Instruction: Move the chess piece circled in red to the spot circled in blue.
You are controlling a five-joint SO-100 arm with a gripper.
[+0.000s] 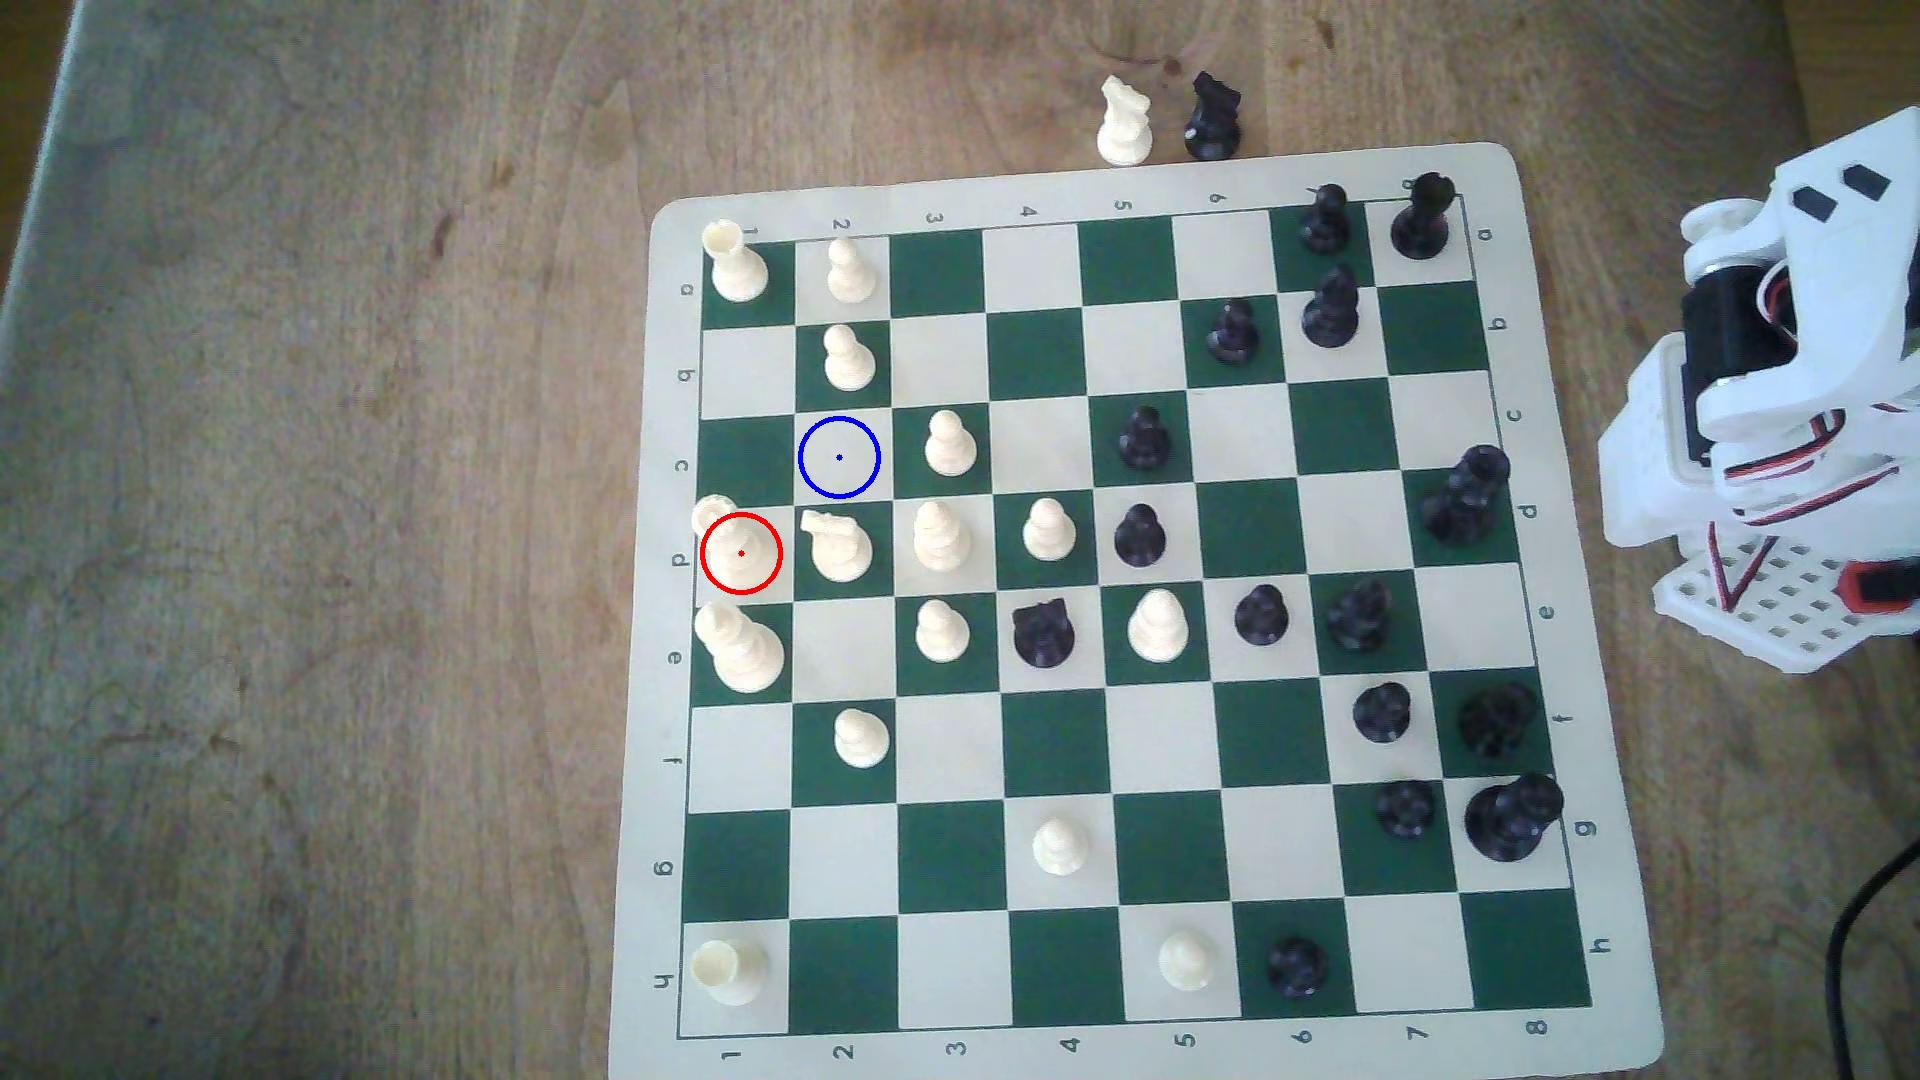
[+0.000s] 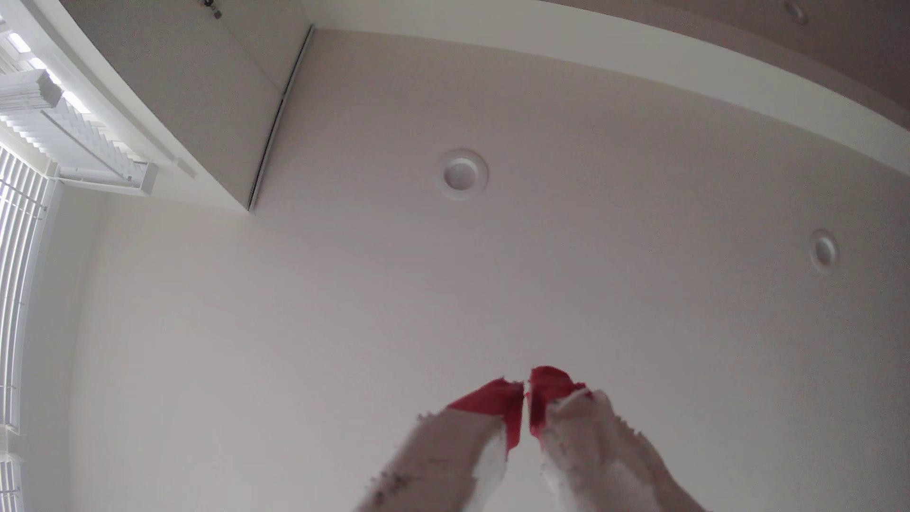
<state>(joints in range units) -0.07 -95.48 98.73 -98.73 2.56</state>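
I see a wooden counter (image 1: 312, 519) carrying a green-and-cream board (image 1: 1049, 717). Its border reads 1–8 along one edge and a–h along the sides. The wrist view faces a white ceiling (image 2: 541, 275) with recessed lights (image 2: 460, 173) and window blinds (image 2: 29, 197). The queen (image 1: 732, 540) stands upright on d1 in the red ring, crown leaning toward the exterior view's left. The spot (image 1: 840, 457) is c2, diagonally adjacent. The gripper (image 2: 526, 394) has its red-tipped fingers (image 2: 497, 401) pressed together, holding nothing.
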